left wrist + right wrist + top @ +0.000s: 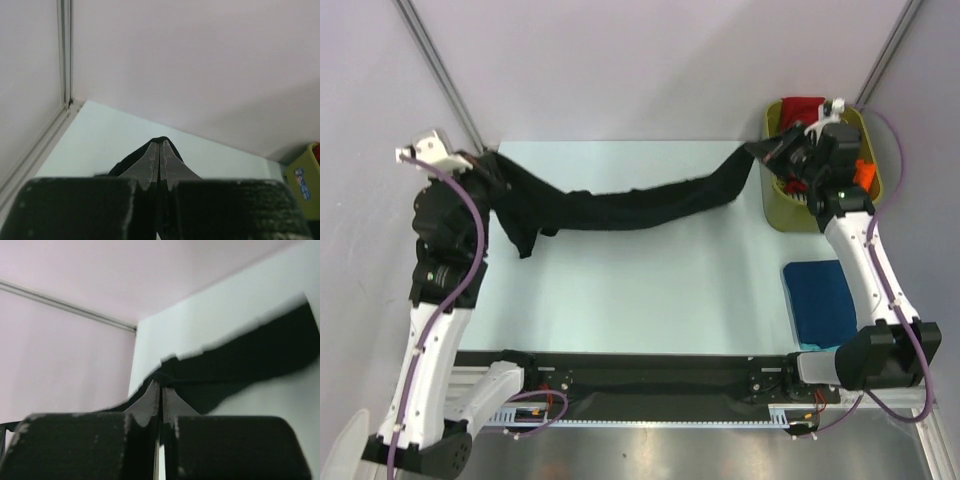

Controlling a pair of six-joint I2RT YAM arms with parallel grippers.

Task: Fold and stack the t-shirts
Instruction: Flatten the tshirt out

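From above we see the black t-shirt (620,208) strung in a sagging band along the far side of the table (640,300), with 1 end in each gripper. The left gripper (483,166), at the far-left corner, is clenched on its end. Its wrist view shows 2 fingers (149,161) pressed together on black cloth. The right gripper (772,150) pinches the other end beside the olive bin (775,215) at the far-right corner, its fingers (146,405) likewise closed on cloth. Only the top view shows the folded blue t-shirt (820,300) by the right edge — and a red t-shirt (802,105), plus what looks like orange cloth (863,172), in the bin.
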